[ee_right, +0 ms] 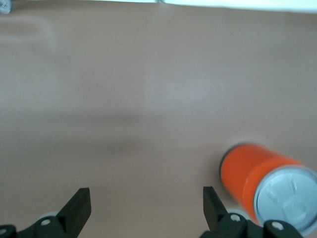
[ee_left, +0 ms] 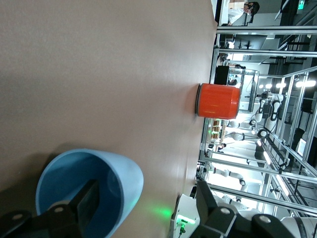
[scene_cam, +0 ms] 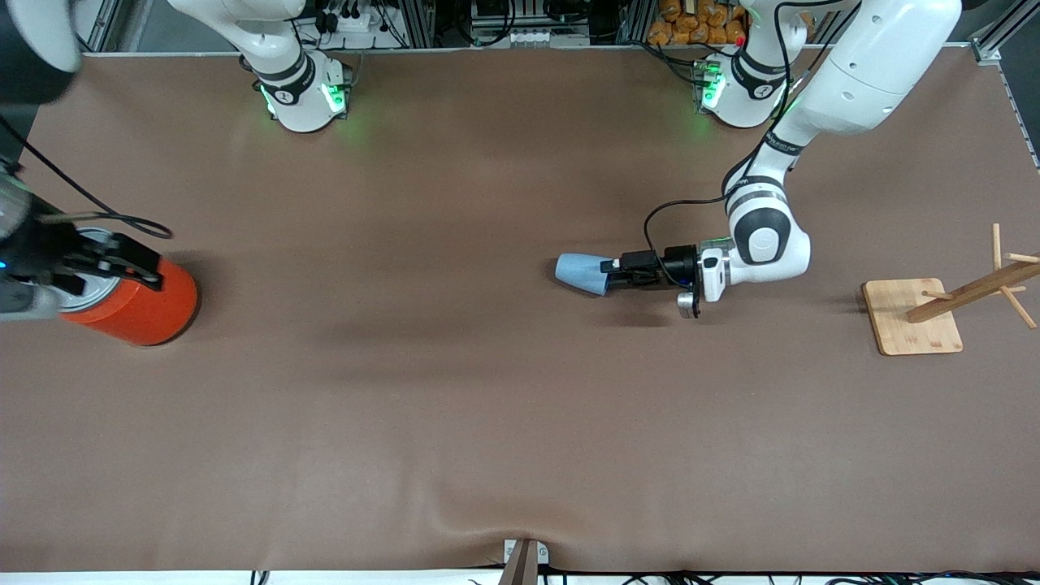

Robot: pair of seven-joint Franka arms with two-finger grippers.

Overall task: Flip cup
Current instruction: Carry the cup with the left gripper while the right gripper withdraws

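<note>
The light-blue cup (scene_cam: 578, 272) lies on its side near the middle of the table, its mouth facing my left gripper (scene_cam: 611, 273). In the left wrist view the cup (ee_left: 119, 173) shows its darker blue inside. One finger (ee_left: 88, 202) of my left gripper (ee_left: 148, 208) is inside the cup's mouth and the other finger (ee_left: 209, 201) is well outside it, so the jaws are open around the cup's wall. My right gripper (scene_cam: 122, 264) is open and empty over the orange can, with brown table between its fingers in the right wrist view (ee_right: 146, 208).
A big orange can (scene_cam: 142, 307) with a grey lid stands at the right arm's end of the table, also seen in the left wrist view (ee_left: 218, 100) and the right wrist view (ee_right: 245, 171). A wooden peg rack (scene_cam: 914, 318) stands at the left arm's end.
</note>
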